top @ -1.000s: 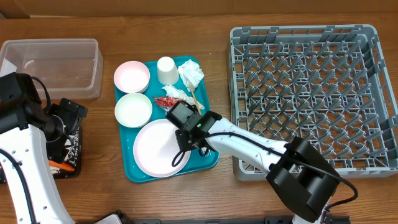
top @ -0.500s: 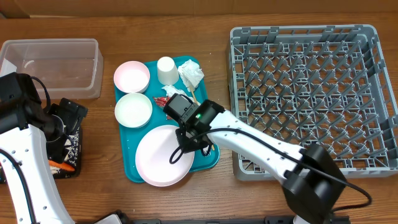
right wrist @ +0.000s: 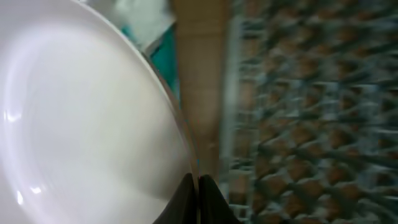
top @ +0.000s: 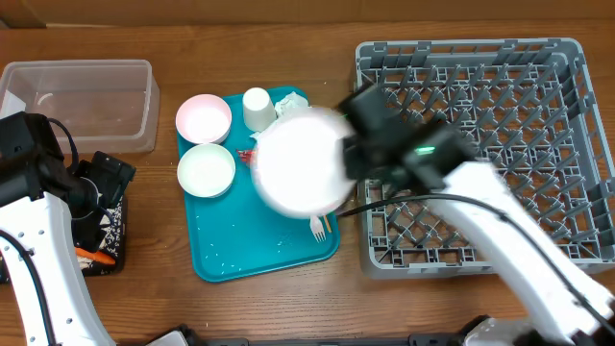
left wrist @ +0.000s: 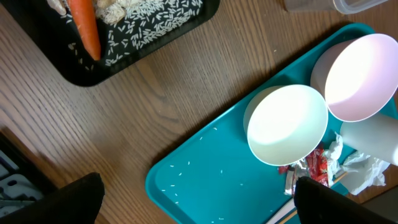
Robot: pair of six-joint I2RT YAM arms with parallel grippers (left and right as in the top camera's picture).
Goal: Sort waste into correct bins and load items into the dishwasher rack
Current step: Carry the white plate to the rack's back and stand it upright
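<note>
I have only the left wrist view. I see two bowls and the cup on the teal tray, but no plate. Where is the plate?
Observer: The right hand is shut on the rim of the plate and holds it above the right side of the teal tray.
Operator: Is it near the rack?
Observer: Yes. The dishwasher rack stands right of the tray. The plate's edge is close to its left wall, not yet inside.
Operator: Is the fork on the tray?
Observer: Yes, the white fork lies near the tray's right edge, just below the plate in the overhead view.
</note>
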